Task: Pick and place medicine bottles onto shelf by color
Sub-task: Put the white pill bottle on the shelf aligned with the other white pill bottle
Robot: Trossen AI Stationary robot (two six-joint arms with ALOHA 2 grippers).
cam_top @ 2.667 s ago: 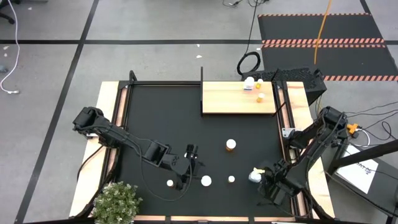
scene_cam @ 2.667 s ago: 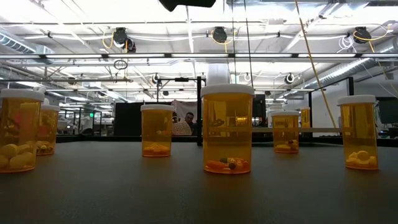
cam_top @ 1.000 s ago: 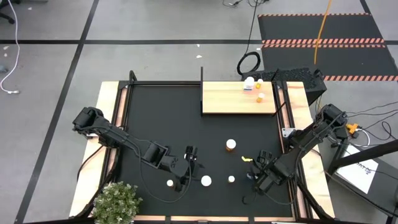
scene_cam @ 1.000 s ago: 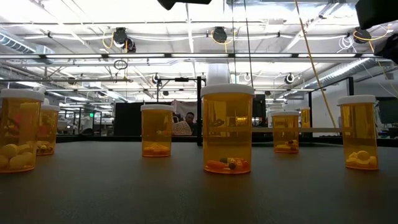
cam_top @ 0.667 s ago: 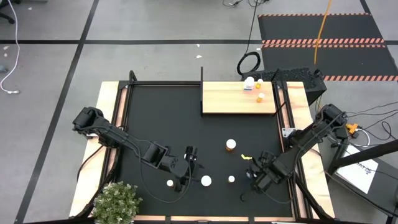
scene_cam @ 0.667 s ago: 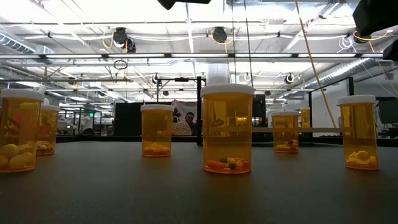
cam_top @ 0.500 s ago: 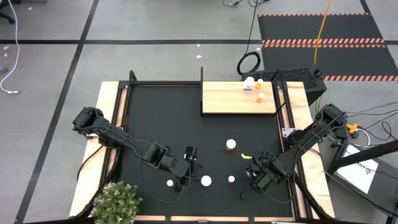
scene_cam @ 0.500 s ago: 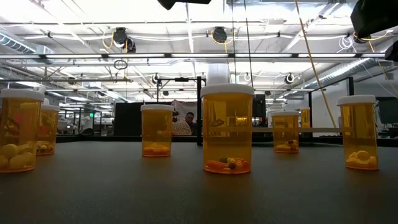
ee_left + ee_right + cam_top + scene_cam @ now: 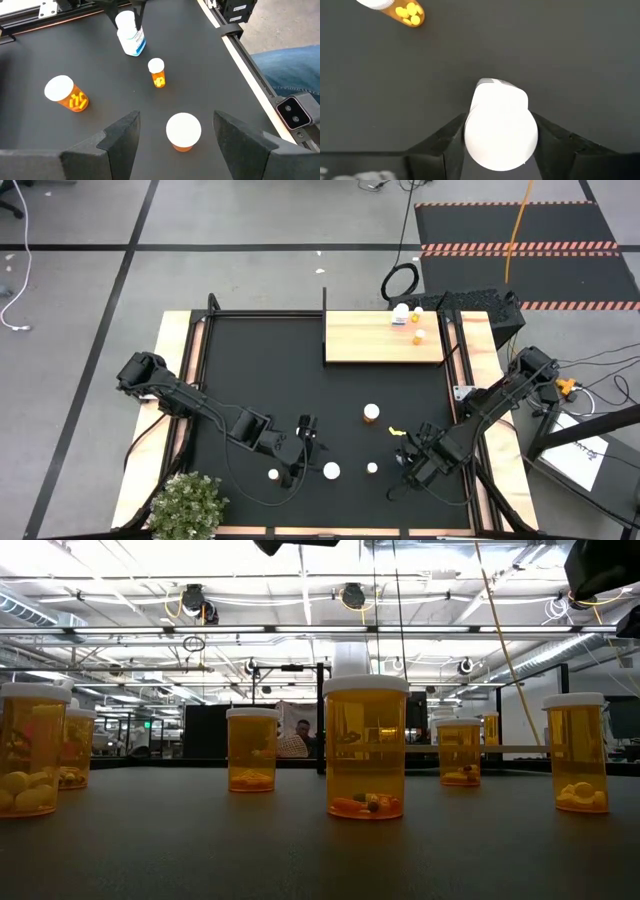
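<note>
Two dark, matte-black jointed arms, blocky at the wrists, thin black cables looping alongside. Left gripper (image 9: 172, 132): broad, flat-faced angular black fingers (image 9: 122, 135). Right gripper (image 9: 501, 135): same wedge-shaped black fingers (image 9: 555, 145), plain, unmarked.

Black mat (image 9: 270, 370) lies open; scattered bottles (image 9: 371, 413) crowd its near-right part.

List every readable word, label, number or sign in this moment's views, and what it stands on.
No text reads clearly in any view.
White bottle between the right arm's jaws: a blue-printed label, too blurred to read.
Orange bottles: no label text visible.
Shelf: bare wood, no marking.
Floor mat beyond the table: orange striped hazard tape only, no words.
</note>
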